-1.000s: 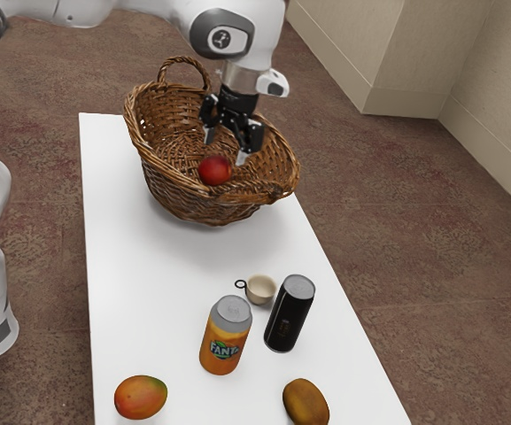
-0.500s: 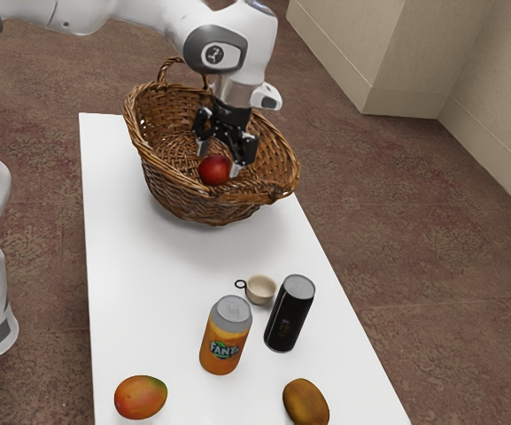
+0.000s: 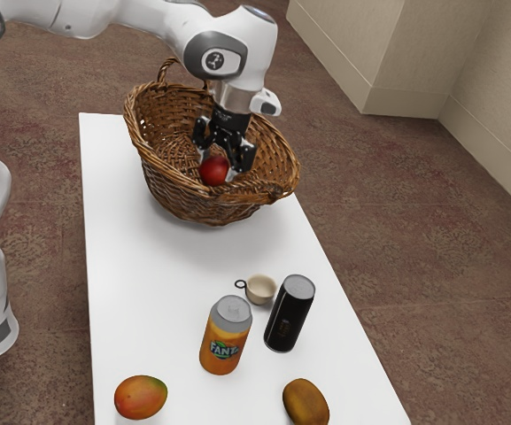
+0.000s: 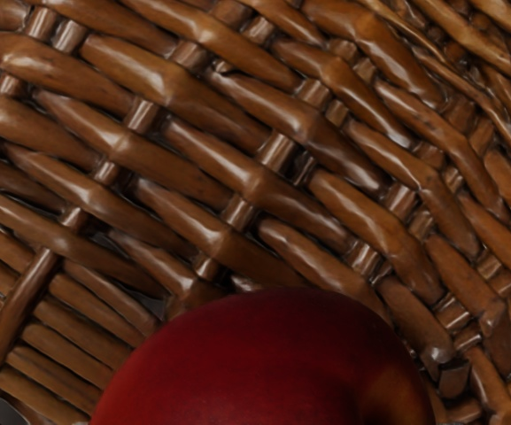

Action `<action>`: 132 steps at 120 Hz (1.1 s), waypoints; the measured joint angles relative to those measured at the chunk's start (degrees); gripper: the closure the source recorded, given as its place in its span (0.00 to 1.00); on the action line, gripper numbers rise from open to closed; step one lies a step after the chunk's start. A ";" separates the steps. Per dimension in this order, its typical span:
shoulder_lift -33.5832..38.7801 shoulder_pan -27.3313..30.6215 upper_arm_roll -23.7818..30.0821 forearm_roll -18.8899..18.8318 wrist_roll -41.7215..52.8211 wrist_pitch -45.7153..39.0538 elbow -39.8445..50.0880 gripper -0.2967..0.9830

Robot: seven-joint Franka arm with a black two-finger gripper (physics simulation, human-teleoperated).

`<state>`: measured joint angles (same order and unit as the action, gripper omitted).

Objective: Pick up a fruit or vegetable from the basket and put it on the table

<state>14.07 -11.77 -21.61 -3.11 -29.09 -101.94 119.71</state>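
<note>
**Lower over the red fruit (image 3: 214, 171), with the gripper (image 3: 216, 166) spread wide**

Sunk further into the wicker basket (image 3: 198, 204) than in the earlier frames, and shifted slightly toward the exterior view's left since the first. Spread wide in the exterior view, with fingers well apart and the red fruit low between them. Hard to tell from here about contact on either side; no grip to be seen. Close under the gripper in the wrist view too, dark red against the woven wall. Unmoved inside the basket since the earlier frames, as far as visible.

Unchanged as well, well apart from the gripper on the exterior view's near stretch of white table (image 3: 140, 274): a small beige cup (image 3: 260, 290), nearest the gripper of this group, then a black can (image 3: 290, 315) and an orange Fanta can (image 3: 225, 338), both upright. Farthest from the gripper, an orange-green fruit (image 3: 140, 397) and a brown oval fruit (image 3: 305, 403).
</note>
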 joint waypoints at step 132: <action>3.15 2.55 -25.10 -7.61 -0.54 17.28 -19.91 0.54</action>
<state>17.22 -9.22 -46.71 -10.72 -29.63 -84.67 99.80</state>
